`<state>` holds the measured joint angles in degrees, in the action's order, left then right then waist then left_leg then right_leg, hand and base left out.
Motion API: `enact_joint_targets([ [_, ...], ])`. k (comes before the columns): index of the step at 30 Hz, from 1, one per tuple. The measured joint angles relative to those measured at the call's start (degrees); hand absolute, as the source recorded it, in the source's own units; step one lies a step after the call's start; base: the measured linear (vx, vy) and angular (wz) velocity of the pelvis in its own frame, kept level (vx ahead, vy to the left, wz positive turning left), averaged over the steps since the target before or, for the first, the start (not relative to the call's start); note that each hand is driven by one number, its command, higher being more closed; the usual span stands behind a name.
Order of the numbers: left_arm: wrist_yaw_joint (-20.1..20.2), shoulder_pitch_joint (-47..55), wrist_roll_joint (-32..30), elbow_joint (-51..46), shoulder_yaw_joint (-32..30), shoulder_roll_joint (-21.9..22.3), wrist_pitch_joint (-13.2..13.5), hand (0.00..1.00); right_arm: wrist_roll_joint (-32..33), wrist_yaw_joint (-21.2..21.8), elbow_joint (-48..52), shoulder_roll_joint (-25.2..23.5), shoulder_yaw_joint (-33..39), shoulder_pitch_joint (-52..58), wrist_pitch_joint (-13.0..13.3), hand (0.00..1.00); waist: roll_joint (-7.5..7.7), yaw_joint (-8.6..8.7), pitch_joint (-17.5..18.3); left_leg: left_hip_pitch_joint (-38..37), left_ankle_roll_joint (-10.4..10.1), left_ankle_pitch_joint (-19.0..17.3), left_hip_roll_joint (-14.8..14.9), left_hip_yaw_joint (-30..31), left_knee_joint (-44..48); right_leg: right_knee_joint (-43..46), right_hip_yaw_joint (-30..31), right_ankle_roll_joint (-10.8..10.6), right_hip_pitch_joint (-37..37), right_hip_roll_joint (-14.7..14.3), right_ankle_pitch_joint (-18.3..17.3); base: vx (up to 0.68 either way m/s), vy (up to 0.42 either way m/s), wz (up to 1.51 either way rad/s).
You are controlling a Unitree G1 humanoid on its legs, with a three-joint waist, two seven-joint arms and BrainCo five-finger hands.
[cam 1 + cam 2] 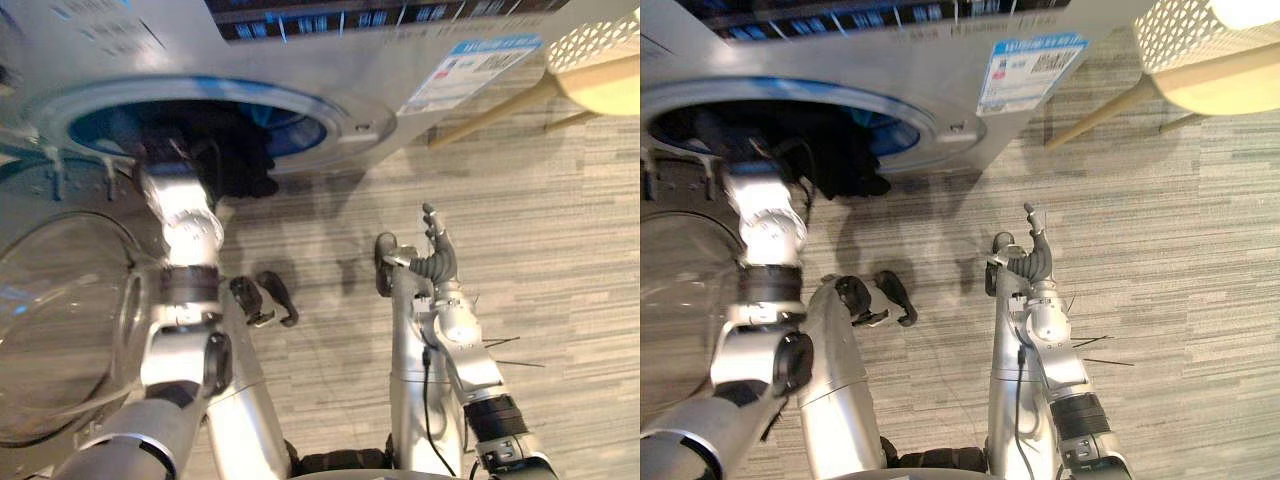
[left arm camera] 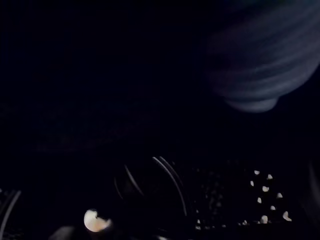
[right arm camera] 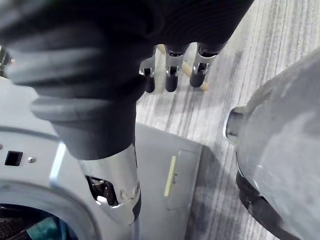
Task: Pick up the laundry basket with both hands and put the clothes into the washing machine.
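The washing machine (image 1: pixel 330 70) stands at the top left with its round drum opening (image 1: pixel 195 125) facing me. Dark clothes (image 1: pixel 238 150) fill the opening and hang over its lower rim, with a bit of blue cloth (image 1: pixel 290 128) behind them. My left arm (image 1: pixel 185 215) reaches into the drum, and its hand is hidden among the dark clothes. The left wrist view is dark, with the drum's perforated wall (image 2: pixel 265 195). My right hand (image 1: pixel 438 252) is raised over the floor to the right of the machine, open and holding nothing. A white perforated laundry basket (image 1: pixel 1170 35) is at the top right.
The machine's glass door (image 1: pixel 60 320) stands swung open at the lower left, close to my left arm. A pale stool with wooden legs (image 1: pixel 500 110) stands by the basket at the top right. Striped grey floor (image 1: pixel 560 250) stretches out on the right.
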<state>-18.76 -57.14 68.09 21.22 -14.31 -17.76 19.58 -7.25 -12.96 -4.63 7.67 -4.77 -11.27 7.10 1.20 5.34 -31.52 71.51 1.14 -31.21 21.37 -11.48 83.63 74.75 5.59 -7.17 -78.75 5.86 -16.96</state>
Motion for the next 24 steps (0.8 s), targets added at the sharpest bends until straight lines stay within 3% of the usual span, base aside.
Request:
enact_joint_targets([
  [4,-1.09,-9.0,3.25,-2.88,1.3,-4.95,3.68,1.0,2.08,1.38,3.41,-0.03,1.05,0.62,1.58,0.0,0.19,0.3,-0.09,5.06,-0.16,-0.09,1.05,1.61,2.83,2.26,-0.58,0.22,-4.42,-0.85,-0.07,-0.06,-0.046,-0.08],
  [6,-1.31,-15.18,3.68,-3.82,2.84,-7.9,7.51,1.0,3.0,2.14,5.05,-0.41,2.52,1.26,1.77,0.0,0.55,0.4,-0.27,7.89,-0.19,-0.15,1.71,2.09,4.06,3.25,-0.77,0.62,-7.15,-1.26,-0.19,-0.03,-0.018,-0.11],
  [8,-1.3,-18.45,4.09,-4.07,4.22,-8.95,9.58,1.0,3.87,3.2,6.98,-0.43,2.73,2.33,2.72,0.0,0.72,0.55,-0.37,10.08,-0.19,-0.16,1.88,2.91,5.0,4.08,-1.15,0.61,-8.94,-1.42,-0.19,-0.01,-0.009,-0.02],
  [15,2.36,-22.28,7.21,-5.46,6.7,-10.12,12.85,1.0,3.92,4.87,10.65,-1.78,4.22,3.44,4.07,0.0,0.85,1.12,-0.42,14.05,-0.38,-0.65,2.05,4.13,7.5,6.59,-1.56,0.62,-12.39,-1.41,-0.78,0.0,0.0,0.0],
  [16,2.56,-22.25,7.18,-4.1,7.69,-10.21,12.74,0.0,3.98,5.41,10.79,-1.87,4.51,3.47,4.33,0.0,0.86,1.2,-0.43,14.46,-0.38,-0.66,2.03,4.3,7.62,6.75,-1.67,0.65,-12.69,-1.38,-0.83,0.0,0.004,0.05],
  [18,2.55,-22.06,5.16,-0.76,10.11,-10.74,10.6,0.0,4.44,5.55,11.0,-1.73,4.62,3.48,4.65,0.0,0.94,1.21,-0.47,14.96,-0.39,-0.67,1.91,4.63,7.83,7.08,-1.92,0.61,-12.94,-1.16,-1.16,0.0,0.004,0.07],
  [20,2.4,-20.79,-3.72,2.47,14.04,-12.38,6.37,0.0,4.44,5.58,11.24,-1.61,5.04,3.49,5.19,0.0,0.95,1.12,-0.47,15.34,-0.39,-0.7,1.81,4.82,7.86,7.18,-2.19,0.67,-13.19,-0.86,-1.4,0.01,0.006,0.05],
  [21,2.48,-20.44,-13.42,3.72,16.92,-13.12,3.12,0.0,4.44,5.61,11.74,-1.64,5.5,3.61,5.59,0.0,0.95,0.99,-0.47,15.73,-0.37,-0.68,1.67,4.93,7.86,7.31,-2.25,0.78,-13.5,-0.76,-1.42,0.01,0.008,0.04],
  [22,2.4,-20.43,-17.43,4.21,18.15,-13.18,1.8,0.0,4.44,5.62,11.8,-1.64,5.73,3.66,5.81,0.0,0.95,0.89,-0.47,15.82,-0.36,-0.68,1.62,4.93,7.87,7.4,-2.23,0.79,-13.61,-0.71,-1.44,0.02,0.008,0.05],
  [23,2.3,-20.44,-27.01,5.26,19.66,-13.17,-0.84,0.0,4.44,5.69,11.74,-1.63,6.08,3.66,6.14,0.0,0.95,0.69,-0.47,15.9,-0.37,-0.69,1.55,4.94,7.87,7.54,-2.21,0.8,-13.68,-0.67,-1.53,0.02,0.004,0.07],
  [24,2.39,-20.46,-45.08,6.99,22.53,-13.31,-5.64,0.0,4.43,5.92,11.73,-1.56,6.26,3.69,6.25,0.0,0.96,0.5,-0.47,15.92,-0.39,-0.7,1.48,5.02,7.86,7.81,-2.26,0.89,-13.68,-0.57,-1.86,0.03,0.002,0.07],
])
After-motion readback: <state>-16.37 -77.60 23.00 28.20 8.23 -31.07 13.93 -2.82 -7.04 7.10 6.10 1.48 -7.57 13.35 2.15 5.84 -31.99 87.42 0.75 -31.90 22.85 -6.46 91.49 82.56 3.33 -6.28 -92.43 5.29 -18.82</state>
